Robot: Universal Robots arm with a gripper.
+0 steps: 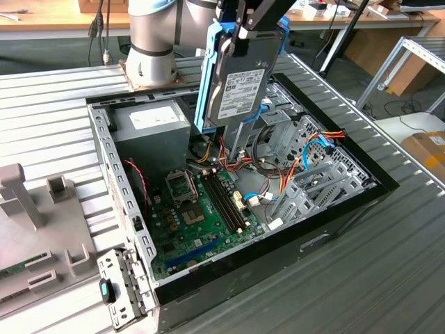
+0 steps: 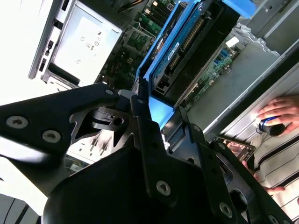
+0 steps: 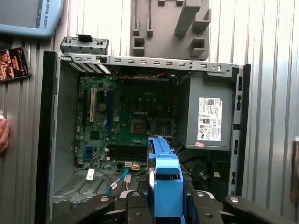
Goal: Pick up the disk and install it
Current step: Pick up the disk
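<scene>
Pickup done, with the disk [image 1: 238, 87] clamped on edge in the pincer [image 1: 243, 31], hanging above the open computer case [image 1: 278, 257] near the power-supply box [image 1: 149, 132]; install seemingly not yet done.

The arm [image 1: 149, 42] was a thick silver-grey tube that flared to a paler grey flange at its foot. The gripper [image 3: 167, 199] was matte black, built of flat, angular links. Round silver screw heads [image 2: 162, 187] sat along those links in both wrist views.
</scene>
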